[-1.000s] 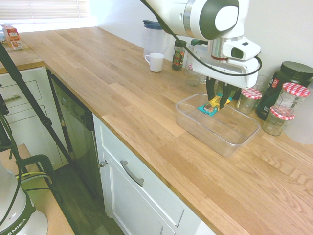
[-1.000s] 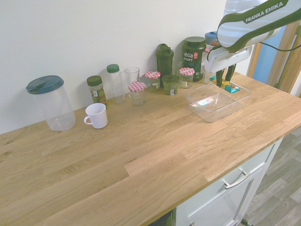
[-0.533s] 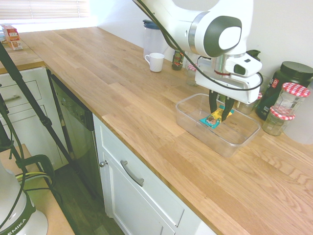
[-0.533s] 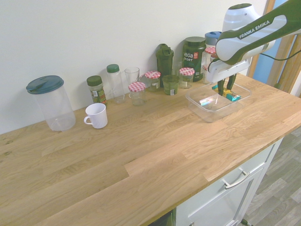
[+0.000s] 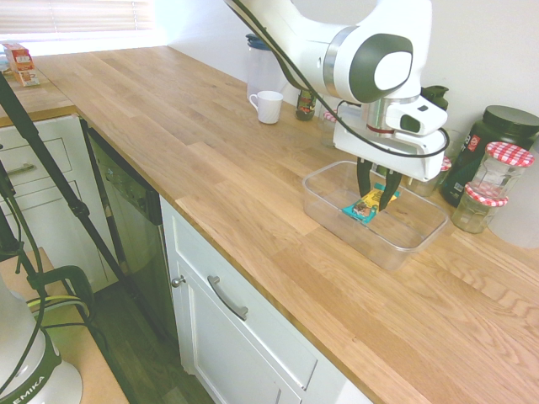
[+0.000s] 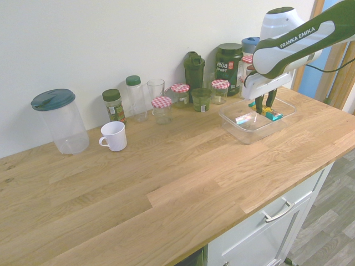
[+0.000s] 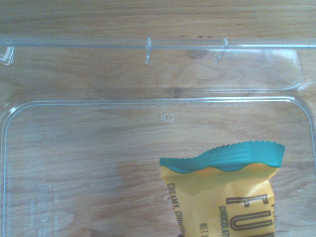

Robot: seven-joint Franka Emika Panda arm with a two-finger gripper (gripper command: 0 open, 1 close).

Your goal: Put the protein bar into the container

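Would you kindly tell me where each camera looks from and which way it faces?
First exterior: high at the counter's front side, facing the wall; arm's lower end and gripper show, plus the base.
Second exterior: above the counter from the opposite side, facing the wall obliquely; arm enters from the right.
Wrist: close above the container, looking down; no robot part clear.
Shared by all: the protein bar.

Bright, slightly washed-out daylight shows at the window blinds (image 5: 80, 15); shadows fall soft and faint. Pale glints line the clear container's rim (image 7: 197, 44). The wrist view looks softly blurred.
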